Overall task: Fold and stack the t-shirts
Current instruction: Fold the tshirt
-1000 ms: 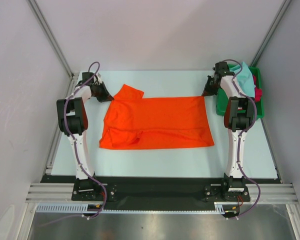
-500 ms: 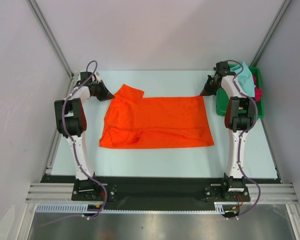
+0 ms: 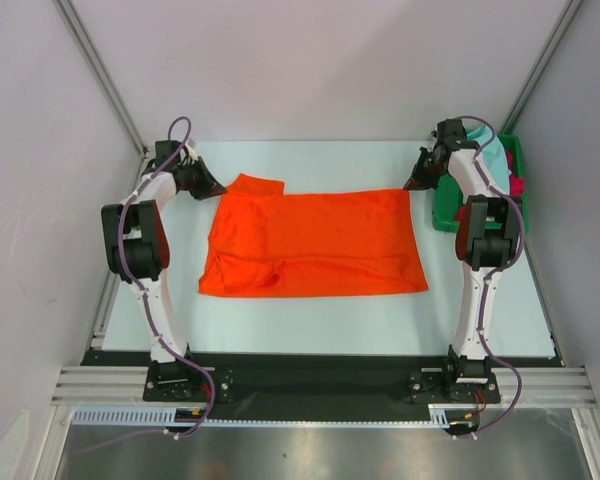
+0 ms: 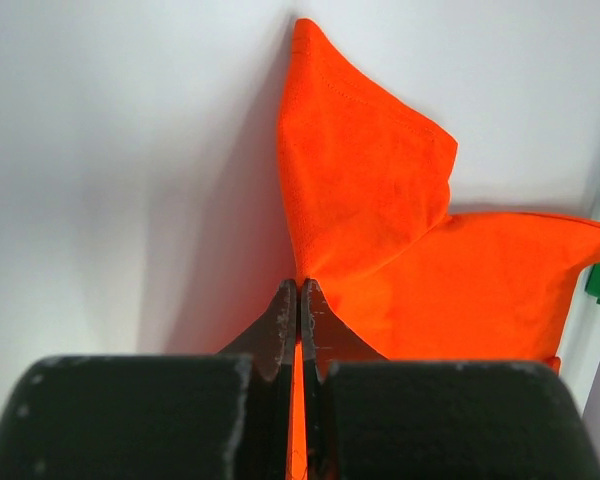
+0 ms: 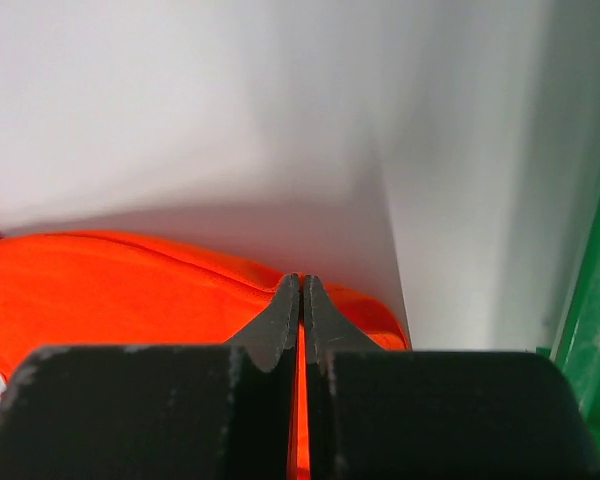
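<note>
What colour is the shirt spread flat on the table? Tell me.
Bright orange, plain with no pattern; the shirt shows best in the top view.

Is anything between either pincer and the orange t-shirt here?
Nothing visible. The left pincer and right pincer are each shut on the far edge of the orange t-shirt, with cloth showing between the jaws.

The left arm [image 3: 158, 300] rises from its base and reaches forward, elbow bent, to the far left corner of the orange t-shirt [image 3: 315, 245]. There the left gripper [image 3: 212, 188] is pinched tight on the cloth's edge, a sliver of orange showing between its closed fingers [image 4: 278, 322]. The right arm [image 3: 475, 310] mirrors it, stretched to the shirt's far right corner, where the right gripper [image 3: 412, 184] is likewise clamped on the cloth, jaws pressed together.
</note>
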Controlling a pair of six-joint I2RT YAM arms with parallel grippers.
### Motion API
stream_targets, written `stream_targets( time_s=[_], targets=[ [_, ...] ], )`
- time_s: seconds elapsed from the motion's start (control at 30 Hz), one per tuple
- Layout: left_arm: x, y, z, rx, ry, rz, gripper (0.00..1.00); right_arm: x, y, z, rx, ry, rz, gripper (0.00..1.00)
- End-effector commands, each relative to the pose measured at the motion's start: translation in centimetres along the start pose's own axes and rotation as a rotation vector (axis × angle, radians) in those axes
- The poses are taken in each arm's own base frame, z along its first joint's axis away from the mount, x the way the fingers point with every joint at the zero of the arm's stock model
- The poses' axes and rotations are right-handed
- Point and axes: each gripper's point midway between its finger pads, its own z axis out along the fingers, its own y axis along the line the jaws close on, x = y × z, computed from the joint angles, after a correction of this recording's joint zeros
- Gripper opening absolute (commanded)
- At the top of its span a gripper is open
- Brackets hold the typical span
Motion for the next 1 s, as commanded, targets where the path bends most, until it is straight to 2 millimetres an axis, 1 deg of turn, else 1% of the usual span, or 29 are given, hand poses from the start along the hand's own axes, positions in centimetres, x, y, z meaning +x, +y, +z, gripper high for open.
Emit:
stream_targets(
  time_s=[0.0, 0.07, 0.1, 0.13, 0.17, 0.2, 0.23, 0.27, 0.3, 0.33, 0.37, 0.43, 0.47, 0.53, 0.57, 0.63, 0.67, 0.7, 0.83, 0.93, 0.97],
  targets=[
    [-2.2, -2.0, -3.1, 0.012, -0.08, 0.048, 0.0, -1.5, 1.0, -3.7, 0.003, -0.063, -0.029, 0.0],
    [-2.0, -2.0, -3.5, -0.001, -0.079, 0.05, 0.0, -0.9, 0.8, -3.9, 0.009, -0.052, -0.026, 0.0],
    [-1.6, -1.8, -3.6, -0.008, -0.066, 0.045, 0.0, -0.8, 0.7, -4.1, 0.011, -0.048, -0.023, 0.0],
    [-1.4, -1.8, -3.8, -0.012, -0.062, 0.043, 0.0, -0.1, 0.4, -3.9, 0.016, -0.032, -0.015, 0.0],
    [-0.9, -1.6, -4.1, -0.023, -0.058, 0.039, 0.0, -0.1, 0.5, -4.4, 0.013, -0.038, -0.017, 0.0],
    [-0.8, -1.5, -4.3, -0.028, -0.061, 0.036, 0.0, 0.1, 0.4, -4.5, 0.014, -0.037, -0.014, 0.0],
    [-0.5, -1.4, -4.4, -0.033, -0.058, 0.036, 0.0, 0.7, 0.2, -4.3, 0.017, -0.024, -0.01, 0.0],
    [0.0, -1.2, -4.4, -0.043, -0.052, 0.031, 0.0, 1.1, 0.2, -4.4, 0.018, -0.018, -0.008, 0.0],
    [0.1, -1.2, -4.8, -0.048, -0.054, 0.033, 0.0, 1.2, 0.2, -4.7, 0.017, -0.019, -0.008, 0.0],
    [0.3, -1.1, -4.9, -0.053, -0.049, 0.034, 0.0, 1.8, -0.2, -4.6, 0.024, -0.004, -0.002, 0.0],
    [0.7, -0.7, -5.0, -0.072, -0.039, 0.027, 0.0, 2.0, -0.3, -4.6, 0.026, 0.0, -0.002, 0.0],
    [1.0, -0.6, -5.4, -0.085, -0.032, 0.036, 0.0, 2.4, -0.2, -5.0, 0.022, 0.004, -0.004, 0.0],
    [1.5, -0.3, -5.5, -0.099, -0.021, 0.033, 0.0, 3.0, -0.5, -4.9, 0.028, 0.019, -0.003, 0.0],
    [1.6, 0.0, -5.9, -0.118, -0.023, 0.05, 0.0, 3.4, -0.6, -5.3, 0.031, 0.022, -0.009, 0.0],
    [2.1, 0.3, -6.0, -0.131, -0.012, 0.047, 0.0, 4.1, -1.1, -5.2, 0.048, 0.039, -0.006, 0.0],
    [2.5, 0.8, -6.4, -0.158, -0.005, 0.057, 0.0, 4.6, -1.6, -5.5, 0.056, 0.046, -0.005, 0.0],
    [2.7, 0.9, -6.5, -0.166, -0.003, 0.055, 0.0, 4.5, -1.5, -5.7, 0.053, 0.038, -0.008, 0.0],
    [2.9, 1.0, -6.6, -0.167, -0.001, 0.054, 0.0, 4.9, -1.8, -5.7, 0.059, 0.047, -0.002, 0.0],
    [3.7, 1.4, -7.0, -0.184, 0.001, 0.057, 0.0, 5.2, -2.3, -6.1, 0.074, 0.045, 0.007, 0.0],
    [3.9, 1.6, -7.7, -0.206, -0.01, 0.062, 0.0, 5.4, -3.0, -6.4, 0.094, 0.045, 0.017, 0.0],
    [3.9, 1.3, -8.2, -0.207, -0.021, 0.069, 0.0, 5.6, -3.1, -6.4, 0.096, 0.047, 0.02, 0.0]
  ],
)
